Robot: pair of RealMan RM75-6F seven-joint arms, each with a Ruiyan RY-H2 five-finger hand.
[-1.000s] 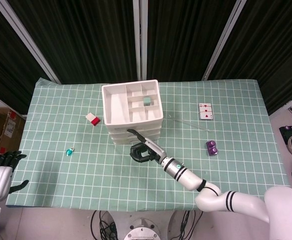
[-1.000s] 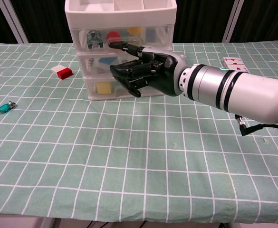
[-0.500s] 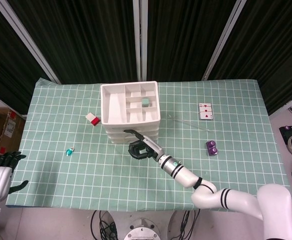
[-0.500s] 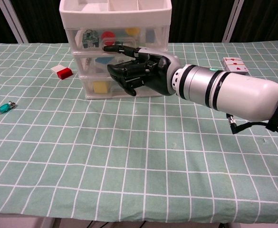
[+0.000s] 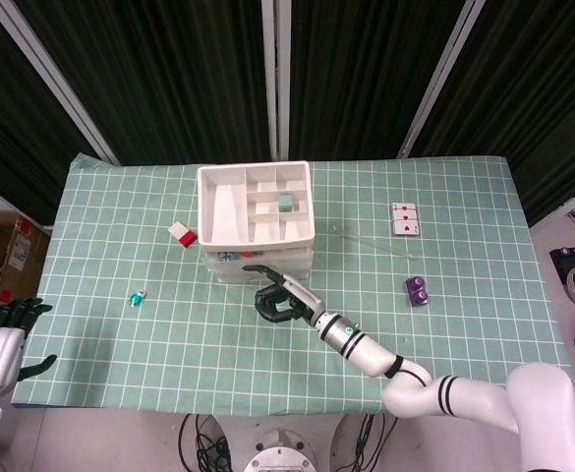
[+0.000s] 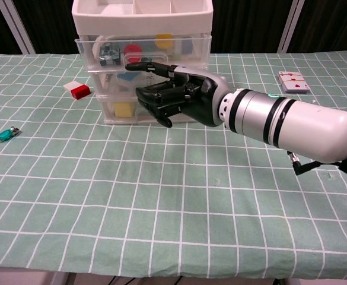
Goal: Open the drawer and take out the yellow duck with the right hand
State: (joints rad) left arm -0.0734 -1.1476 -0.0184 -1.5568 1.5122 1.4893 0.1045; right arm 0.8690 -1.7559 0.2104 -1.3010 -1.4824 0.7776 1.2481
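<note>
Green checked cloth (image 6: 161,196) covers the table, black curtains behind. At the far middle stands the white drawer unit (image 6: 142,59), its open tray top holding a small teal block (image 5: 286,201). Its top drawer (image 6: 143,50) sits pulled out toward me; through the clear front I see a red piece (image 6: 133,48), something yellow (image 6: 164,40) that may be the duck, and a blue piece, too blurred to tell its facing. My right hand (image 6: 176,95) is at that drawer's front, fingers curled, one stretched along its edge; whether I grip it I cannot tell. Left of the unit lie a red-white block (image 6: 78,89) and a teal clip (image 6: 5,135); cards (image 6: 293,81) right. My left hand (image 5: 7,329) hangs off the near-left corner, fingers apart.
</note>
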